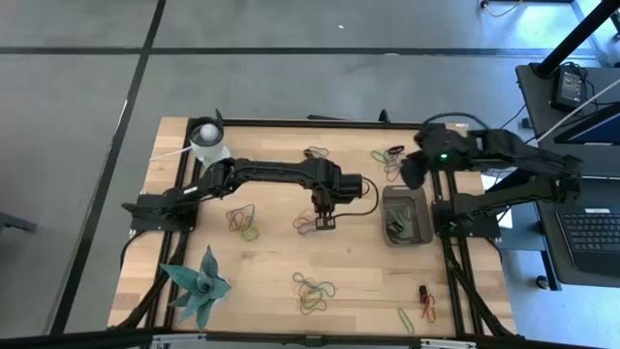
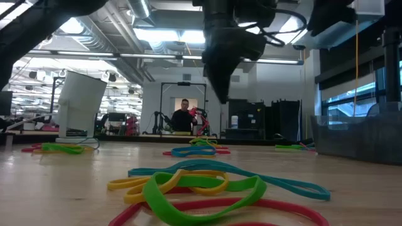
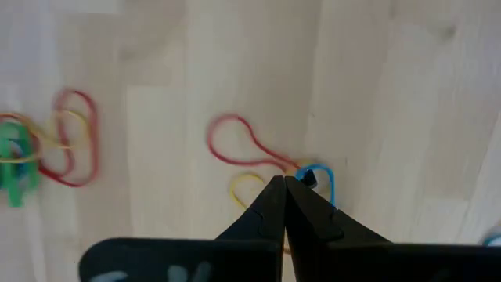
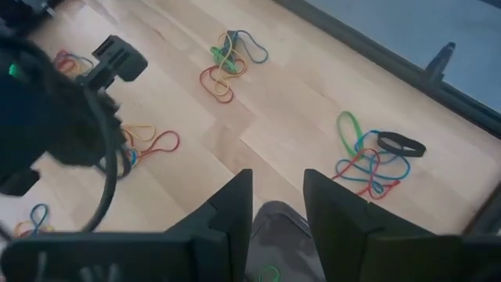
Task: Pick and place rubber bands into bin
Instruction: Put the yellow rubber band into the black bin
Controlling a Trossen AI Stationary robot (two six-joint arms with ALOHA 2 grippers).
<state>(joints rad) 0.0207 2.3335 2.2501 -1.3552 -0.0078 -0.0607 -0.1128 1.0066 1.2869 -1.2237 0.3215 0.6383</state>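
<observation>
Many rubber bands lie scattered across the pale wooden table.

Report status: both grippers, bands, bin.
Left gripper shut, tips down at a red-yellow-blue rubber band cluster mid-table. Right gripper open, above the bin. Bin holds a few bands; nothing blocking.

table: pale wood, smooth; rubber bands: glossy elastic; bin: dark matt plastic
</observation>
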